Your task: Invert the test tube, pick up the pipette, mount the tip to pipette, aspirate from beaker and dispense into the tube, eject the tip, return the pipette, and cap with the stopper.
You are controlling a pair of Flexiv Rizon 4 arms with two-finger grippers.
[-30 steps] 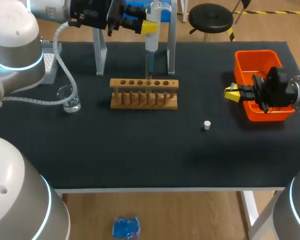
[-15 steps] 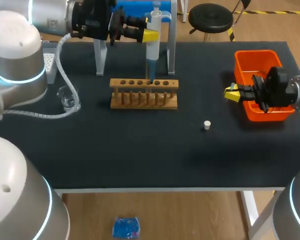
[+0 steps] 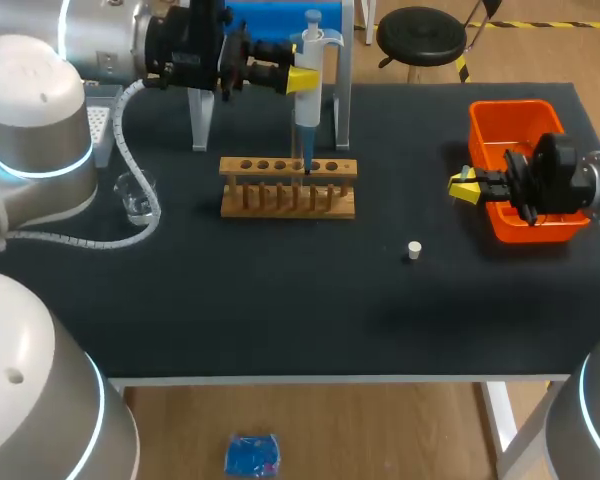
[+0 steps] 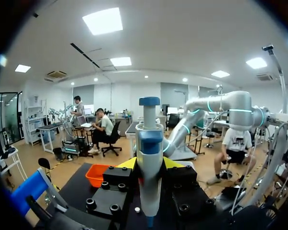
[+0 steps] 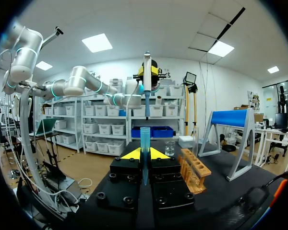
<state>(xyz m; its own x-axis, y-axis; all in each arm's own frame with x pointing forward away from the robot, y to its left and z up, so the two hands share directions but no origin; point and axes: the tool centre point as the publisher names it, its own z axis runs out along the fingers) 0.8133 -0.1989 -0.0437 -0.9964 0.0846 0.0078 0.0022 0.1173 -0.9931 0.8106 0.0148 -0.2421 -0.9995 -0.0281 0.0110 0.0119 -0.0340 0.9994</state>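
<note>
While reaching in from the left past the table's middle, clamps the pipette (image 3: 307,112) upright in the left gripper (image 3: 301,78), with both yellow fingers pressed to its white body from two sides. Points its blue tip (image 3: 305,148) straight down at the right half of the wooden rack (image 3: 280,195); cannot tell whether touching the rack or just above it. Shows, in the left wrist view, the same white body with blue collar and blue plunger cap, standing between the black finger blocks. Cannot read any marking on it.

Has the right gripper (image 3: 463,186) well above the table and just beside the left wall of the orange bin (image 3: 510,105), well apart from the rack. Pinches a slim, translucent blue tube (image 5: 144,143) upright between barely parted yellow fingertips, open end up, tapering downward; cannot tell whether pipette tip or test tube.

Finds the small white stopper (image 3: 413,250) alone on the black table (image 3: 280,300), between rack and bin, nearer the front edge. Finds the glass beaker (image 3: 135,197) left of the rack, beside the left arm's cable. Finds a grey perforated tip box (image 3: 100,125) at the far left, partly hidden by that arm, and the blue-topped pipette stand (image 3: 199,120) behind the rack.
</note>
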